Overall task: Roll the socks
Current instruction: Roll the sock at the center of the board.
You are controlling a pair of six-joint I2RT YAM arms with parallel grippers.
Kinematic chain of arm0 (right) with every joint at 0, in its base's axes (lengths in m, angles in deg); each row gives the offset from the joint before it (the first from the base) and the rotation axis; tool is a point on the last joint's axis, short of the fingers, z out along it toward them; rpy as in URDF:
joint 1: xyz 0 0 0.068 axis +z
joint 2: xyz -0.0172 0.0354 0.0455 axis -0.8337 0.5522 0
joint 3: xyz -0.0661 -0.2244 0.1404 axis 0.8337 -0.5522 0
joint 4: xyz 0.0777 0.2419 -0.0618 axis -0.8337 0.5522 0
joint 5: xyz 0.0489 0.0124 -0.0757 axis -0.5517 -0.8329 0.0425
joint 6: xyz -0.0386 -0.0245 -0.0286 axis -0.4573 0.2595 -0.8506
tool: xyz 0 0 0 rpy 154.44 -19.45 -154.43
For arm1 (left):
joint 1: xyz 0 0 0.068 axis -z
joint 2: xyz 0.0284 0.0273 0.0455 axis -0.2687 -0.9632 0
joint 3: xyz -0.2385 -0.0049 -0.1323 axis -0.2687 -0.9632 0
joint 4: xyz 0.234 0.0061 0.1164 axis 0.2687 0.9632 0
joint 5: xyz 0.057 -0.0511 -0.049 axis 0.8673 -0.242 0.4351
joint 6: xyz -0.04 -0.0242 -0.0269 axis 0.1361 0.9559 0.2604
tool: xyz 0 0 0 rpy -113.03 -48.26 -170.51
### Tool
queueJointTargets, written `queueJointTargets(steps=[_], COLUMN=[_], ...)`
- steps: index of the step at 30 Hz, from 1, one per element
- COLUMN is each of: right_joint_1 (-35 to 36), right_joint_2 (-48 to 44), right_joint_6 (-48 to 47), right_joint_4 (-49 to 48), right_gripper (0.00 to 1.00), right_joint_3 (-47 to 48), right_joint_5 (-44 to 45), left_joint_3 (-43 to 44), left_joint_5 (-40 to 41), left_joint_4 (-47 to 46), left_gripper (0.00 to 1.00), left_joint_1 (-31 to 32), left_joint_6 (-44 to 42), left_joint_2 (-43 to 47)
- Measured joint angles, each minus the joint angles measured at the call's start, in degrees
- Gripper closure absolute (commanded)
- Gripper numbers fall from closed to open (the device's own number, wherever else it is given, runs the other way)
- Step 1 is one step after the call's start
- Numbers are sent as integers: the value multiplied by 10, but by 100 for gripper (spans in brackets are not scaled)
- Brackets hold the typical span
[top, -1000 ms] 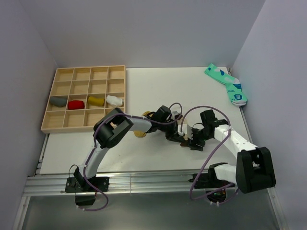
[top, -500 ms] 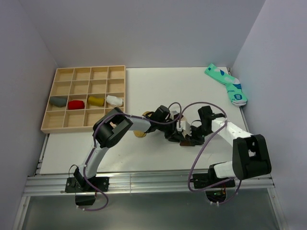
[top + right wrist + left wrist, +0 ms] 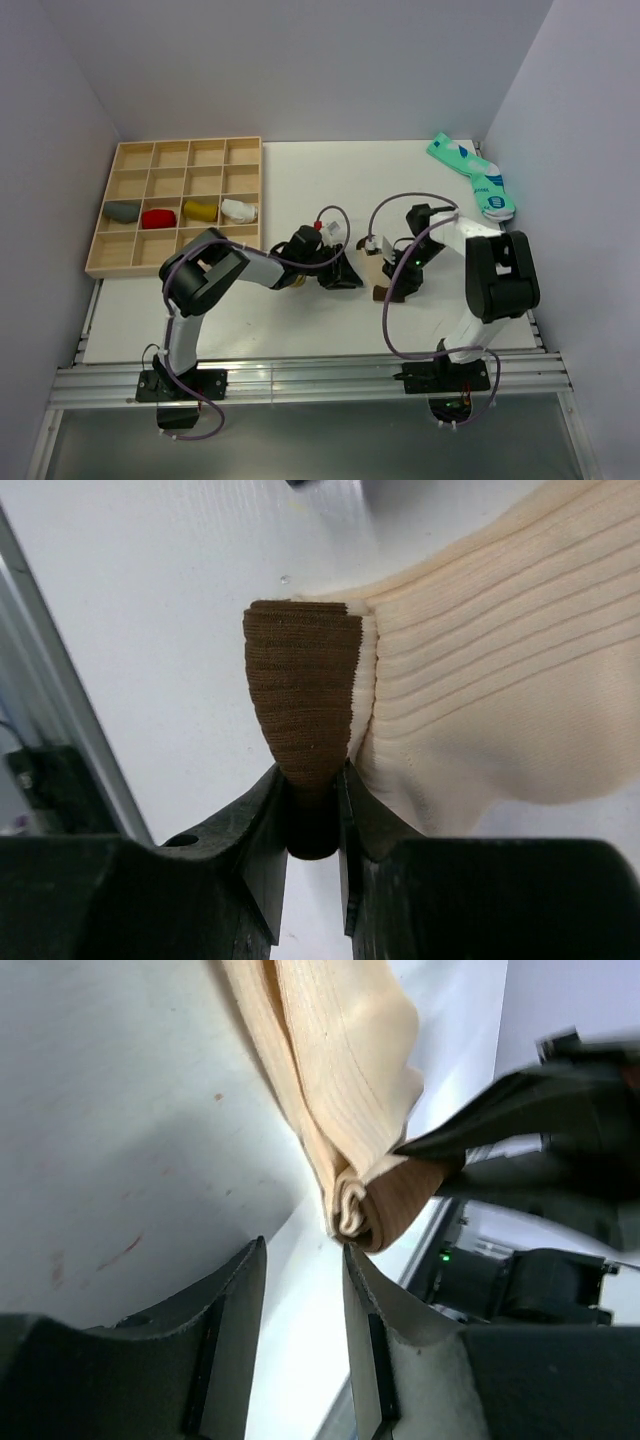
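A beige sock [image 3: 374, 266] with a dark brown band lies mid-table between the two grippers. In the right wrist view my right gripper [image 3: 313, 780] is shut on its folded brown band [image 3: 305, 680], and the ribbed beige body [image 3: 490, 670] spreads to the right. My left gripper [image 3: 303, 1252] stands open just short of the rolled brown end [image 3: 385, 1210], with nothing between its fingers. From above, the left gripper [image 3: 338, 274] sits left of the sock and the right gripper [image 3: 397, 281] right of it. A mustard-yellow sock [image 3: 292, 283] peeks out under the left arm.
A wooden compartment tray [image 3: 130, 262] at the left holds grey, red, yellow and white rolled socks in one row. A green-and-white pair of socks [image 3: 474, 176] lies at the back right corner. Walls close in on both sides.
The left gripper has opened, let go of the sock and drawn back to the left. The right gripper has shut on the brown band, and its arm has swung in towards the middle.
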Motion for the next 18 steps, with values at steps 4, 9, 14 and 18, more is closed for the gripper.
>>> queueJointTargets(steps=[4,9,14,18], right_joint_1=[-17,-39,-46,-46], right_joint_2=[74,146,198,214], right_joint_6=[7,20,30,33], right_joint_4=[60,120,169,187], right_gripper=[80,80,79,79], right_joint_3=[64,128,175,188], right_joint_5=[-13,-24,-32,-33], left_joint_3=[-58,-82,-78,-57], left_joint_5=[29,64,76,67], left_joint_4=[-73,-141,-194,-208], left_gripper=[59,57,51,47], left_joint_1=[-2,10,47,62], left_joint_6=[-32,-110,-198,-249], left_joint_2=[25,43,48,47])
